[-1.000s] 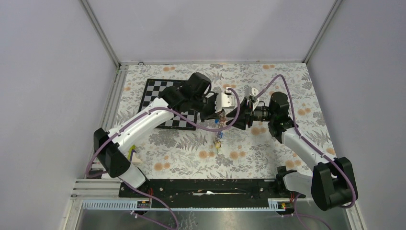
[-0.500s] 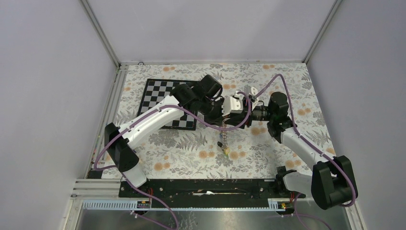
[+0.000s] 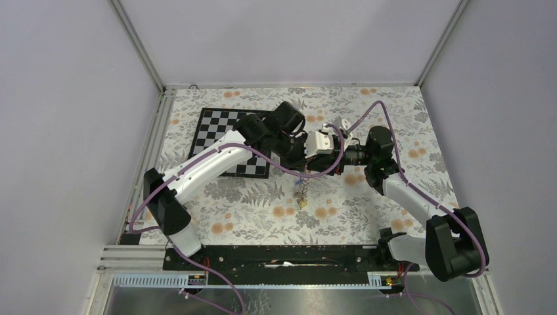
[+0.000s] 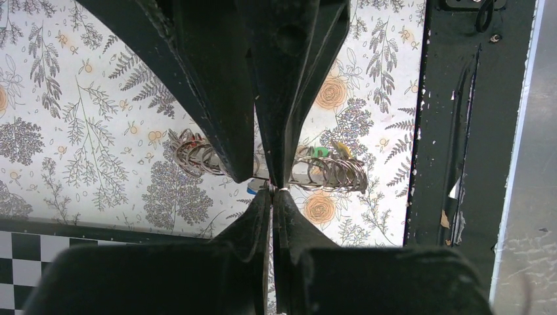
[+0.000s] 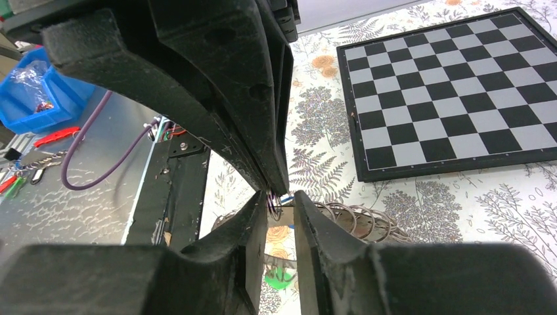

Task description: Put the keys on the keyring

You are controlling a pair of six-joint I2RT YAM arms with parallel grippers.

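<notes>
Left wrist view: the keyring (image 4: 328,174), probably light, limp and slippery wire coils, hangs under both end effectors, with keys (image 4: 320,152) among its coils. A single coil looks the surest hold. The left end effector (image 4: 272,197) is pressed together on one; the right end effector (image 5: 281,207) stands narrowly parted, its grip unclear, over the tabletop (image 4: 79,131).

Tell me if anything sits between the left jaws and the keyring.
Nothing visible does. The left gripper has its jaws shut on a loop of the keyring, where the right gripper meets it.
</notes>
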